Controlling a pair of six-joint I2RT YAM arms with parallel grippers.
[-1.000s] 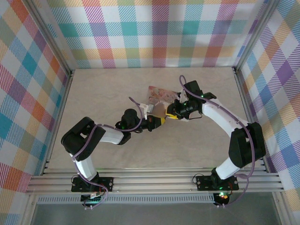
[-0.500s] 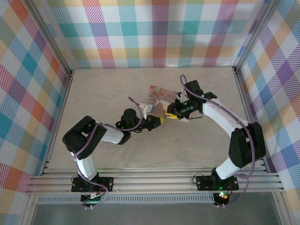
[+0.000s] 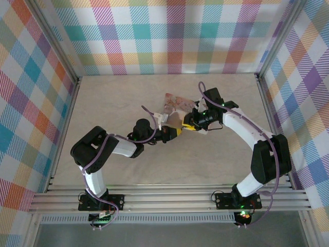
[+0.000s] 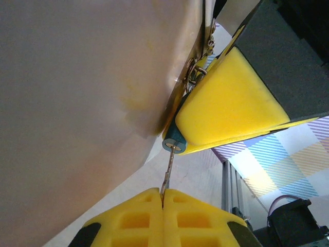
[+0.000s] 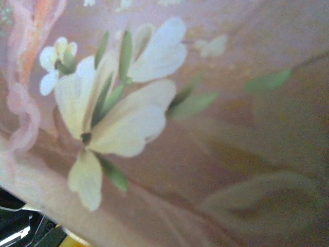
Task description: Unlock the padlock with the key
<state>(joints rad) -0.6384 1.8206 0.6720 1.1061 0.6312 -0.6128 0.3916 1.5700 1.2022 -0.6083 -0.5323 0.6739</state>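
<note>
The small blue padlock [image 4: 173, 141] pokes out from under a yellow finger [image 4: 231, 108] of my right gripper [image 3: 189, 123], its keyhole end facing my left wrist camera. That finger presses the padlock against the second right finger, which is mostly hidden between the padlock and the pink box. The thin grey key [image 4: 168, 175] is pinched between the shut yellow pads of my left gripper [image 4: 163, 198], and its tip sits in the keyhole. In the top view both grippers meet at the near edge of the box [image 3: 177, 105], with the left gripper [image 3: 172, 133] just left of the right one.
The box's metal latch [image 4: 198, 72] sits just above the padlock. The flower picture on the box [image 5: 205, 154] lies very close to my right wrist camera. Checked walls ring the table [image 3: 103, 103], and an aluminium rail [image 3: 169, 198] runs along its near edge.
The left arm's elbow has crept slightly to the right. Both grippers stay together at the box, with the key still held at the padlock.
</note>
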